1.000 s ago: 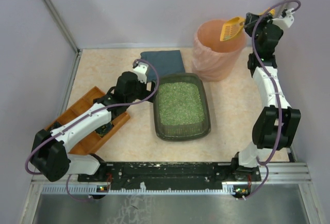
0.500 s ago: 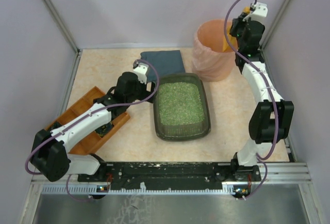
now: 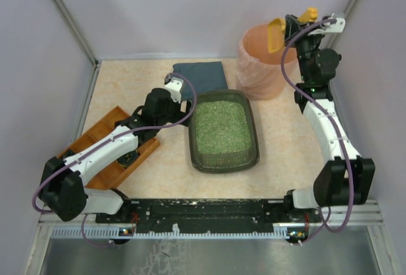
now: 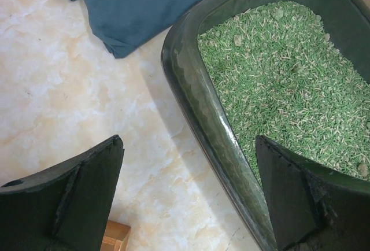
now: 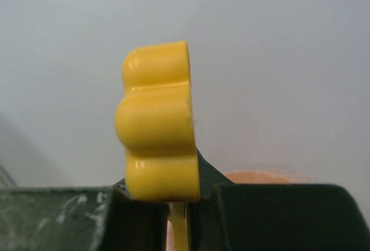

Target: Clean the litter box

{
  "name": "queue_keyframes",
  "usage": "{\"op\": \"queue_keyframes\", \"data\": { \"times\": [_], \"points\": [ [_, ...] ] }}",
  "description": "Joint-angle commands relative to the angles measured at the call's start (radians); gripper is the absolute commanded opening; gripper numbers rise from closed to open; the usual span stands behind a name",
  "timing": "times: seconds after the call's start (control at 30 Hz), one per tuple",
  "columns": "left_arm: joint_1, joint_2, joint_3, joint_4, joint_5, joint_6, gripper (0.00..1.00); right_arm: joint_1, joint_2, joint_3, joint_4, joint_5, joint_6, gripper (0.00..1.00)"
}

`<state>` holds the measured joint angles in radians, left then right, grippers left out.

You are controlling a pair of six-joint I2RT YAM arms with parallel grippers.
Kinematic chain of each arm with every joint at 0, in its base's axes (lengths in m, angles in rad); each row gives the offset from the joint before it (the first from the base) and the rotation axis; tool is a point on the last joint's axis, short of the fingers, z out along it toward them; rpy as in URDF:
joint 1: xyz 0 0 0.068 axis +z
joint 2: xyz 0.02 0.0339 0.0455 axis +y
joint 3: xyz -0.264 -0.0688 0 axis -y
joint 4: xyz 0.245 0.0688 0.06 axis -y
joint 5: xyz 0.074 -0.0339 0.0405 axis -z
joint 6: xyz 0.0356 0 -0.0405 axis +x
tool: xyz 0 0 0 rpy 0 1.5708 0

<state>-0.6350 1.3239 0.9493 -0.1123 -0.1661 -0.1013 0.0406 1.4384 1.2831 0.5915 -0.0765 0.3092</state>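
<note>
The litter box [image 3: 192, 142] is a dark grey-green tray of green granules in the middle of the table. My left gripper [image 3: 186, 106] hangs open at its left rim. In the left wrist view the rim [image 4: 196, 106] runs between the jaws of the left gripper [image 4: 189, 147]: one finger is over the litter [image 4: 277, 72], the other over the table. My right gripper [image 3: 297, 26] is high at the back right, shut on a yellow scoop [image 3: 276, 34] whose head tilts over the peach bin [image 3: 261, 69]. The right wrist view shows the right gripper [image 5: 182, 216] clamping the scoop's handle [image 5: 159, 129].
A dark blue cloth [image 3: 200, 75] lies behind the litter box, also seen as the cloth [image 4: 133, 2] in the left wrist view. An orange-brown wooden tray [image 3: 95, 139] sits at the left under the left arm. Walls close the back and both sides.
The right arm has swung and turned its wrist, so the scoop has gone from hanging down into the bin to tipped at the bin's back rim. The left arm has not moved.
</note>
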Motion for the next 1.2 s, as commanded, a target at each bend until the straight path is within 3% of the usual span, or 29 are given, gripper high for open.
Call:
{"op": "queue_keyframes", "data": {
  "times": [0.0, 0.27, 0.43, 0.63, 0.77, 1.17],
  "points": [
    [-0.005, 0.0, 0.025, 0.005, -0.015, 0.012, 1.0, 0.07, -0.159, -0.082, 0.169, -0.146, 0.048, 0.0],
    [-0.005, -0.002, 0.025, 0.006, -0.01, 0.01, 1.0, 0.313, -0.33, -0.271, -0.061, -0.136, -0.103, 0.0],
    [-0.005, -0.015, 0.014, 0.018, -0.01, 0.014, 1.0, 0.441, -0.388, -0.452, -0.096, -0.021, -0.103, 0.0],
    [-0.005, -0.012, 0.016, 0.016, -0.006, 0.014, 1.0, 0.518, -0.399, -0.546, -0.236, 0.175, -0.11, 0.0],
    [-0.005, -0.01, 0.016, 0.017, -0.001, 0.014, 1.0, 0.518, -0.393, -0.629, -0.204, 0.256, -0.022, 0.0],
    [-0.005, -0.003, 0.017, 0.016, 0.002, 0.018, 1.0, 0.518, -0.295, -0.829, 0.018, 0.273, 0.306, 0.0]
  ]
}}
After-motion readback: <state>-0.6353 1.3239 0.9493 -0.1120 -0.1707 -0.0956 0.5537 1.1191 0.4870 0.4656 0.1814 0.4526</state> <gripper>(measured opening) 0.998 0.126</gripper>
